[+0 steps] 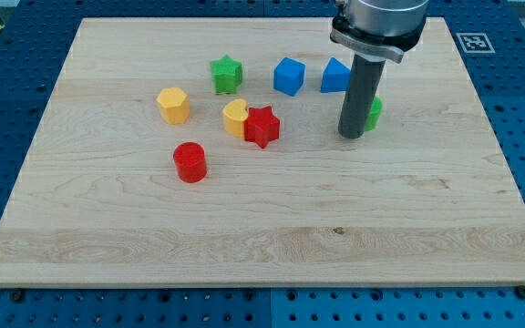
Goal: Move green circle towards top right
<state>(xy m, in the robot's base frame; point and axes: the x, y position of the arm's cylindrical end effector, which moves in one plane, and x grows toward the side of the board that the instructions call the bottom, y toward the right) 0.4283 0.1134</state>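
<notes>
Blue pegboard frames the pale wooden surface (262,228), and most of the blocks sit in its upper half. My tip (351,136) rests on the wood at the view's upper right of centre; this rig has no fingers to hold apart or together, only the bare rod. The green circle (374,113) lies just beyond the rod, peeking out on its right side and slightly above the tip, mostly hidden by the shaft. I cannot tell whether the two touch, but they are at least just beside each other.

That relation is what the move turns on: the circle lies up and to the right of my tip, which is the way it must go, so I judge a push along that line should carry it.

A blue block (335,76), partly hidden, sits near the rod's upper left, with a blue cube (289,76) and a green star (227,74) further left. Both should stay clear.
</notes>
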